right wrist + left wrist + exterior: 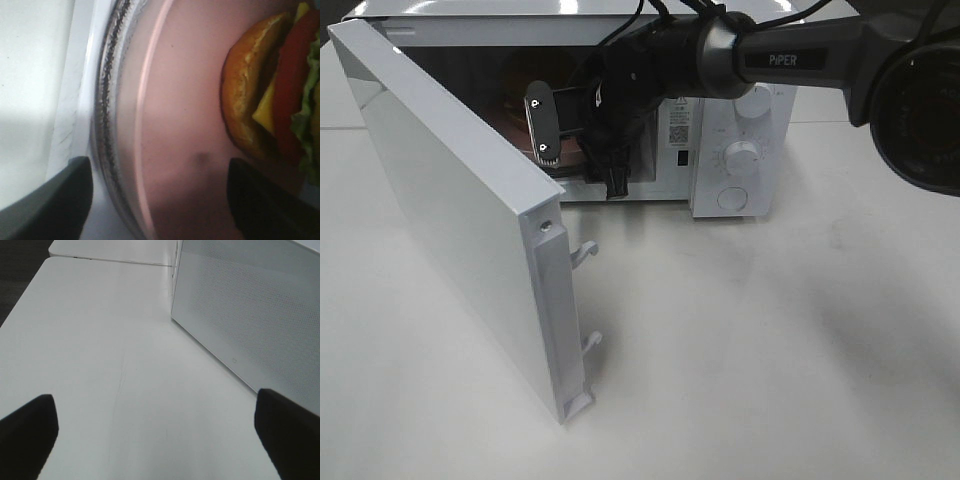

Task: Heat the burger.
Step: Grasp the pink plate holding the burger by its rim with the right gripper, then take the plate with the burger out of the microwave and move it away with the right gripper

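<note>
A plain white table (770,350) is seen, with a white microwave (735,150) at its far side and the door (450,215) swung wide open. The right gripper (160,200) is reached deep into the cavity, its dark fingers (60,195) held apart, nothing between them. Between and just beyond those jaws a pink plate (175,110) is seen resting on the glass turntable (107,100), its rim lying in the gap but not pinched. The burger (272,85) is found on that plate, past the jaws and off toward one finger's side, untouched. It is judged light, soft and stacked loosely: bun, cheese, tomato and lettuce could be squashed or slid apart, so the stiff plate rim is probably the safer place to take hold, though glossy and likely slippery. The right arm (790,60) is stretched level across the front of the oven, wrist pushed inside. The left gripper (155,435) is held low above the table beside the microwave's perforated wall, jaws spread wide and empty. The door is not yet shut.
</note>
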Robot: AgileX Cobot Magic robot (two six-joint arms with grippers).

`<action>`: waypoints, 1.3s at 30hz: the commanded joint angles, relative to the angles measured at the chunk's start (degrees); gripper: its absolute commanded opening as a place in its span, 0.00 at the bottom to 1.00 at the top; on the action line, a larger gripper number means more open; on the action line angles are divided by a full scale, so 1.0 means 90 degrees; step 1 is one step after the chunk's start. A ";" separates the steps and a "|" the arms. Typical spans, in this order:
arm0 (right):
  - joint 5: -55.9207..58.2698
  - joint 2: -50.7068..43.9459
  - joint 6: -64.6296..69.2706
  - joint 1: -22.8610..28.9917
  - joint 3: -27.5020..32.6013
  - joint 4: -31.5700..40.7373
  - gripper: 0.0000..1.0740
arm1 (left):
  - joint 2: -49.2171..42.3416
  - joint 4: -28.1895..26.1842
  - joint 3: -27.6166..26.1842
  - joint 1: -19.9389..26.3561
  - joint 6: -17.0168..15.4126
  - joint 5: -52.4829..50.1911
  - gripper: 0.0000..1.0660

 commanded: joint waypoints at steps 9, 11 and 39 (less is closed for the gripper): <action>0.0331 0.0013 0.0013 0.0089 -0.0051 0.0286 0.00 | -0.0140 -0.0025 0.0013 0.0000 0.0000 -0.0045 0.94; 0.0471 -0.0006 -0.0083 0.0166 -0.0051 0.0312 0.00 | -0.0140 -0.0025 0.0013 0.0000 0.0000 -0.0045 0.94; 0.0694 -0.1407 -0.1910 0.0299 0.1541 0.0980 0.00 | -0.0140 -0.0025 0.0013 0.0000 0.0000 -0.0045 0.94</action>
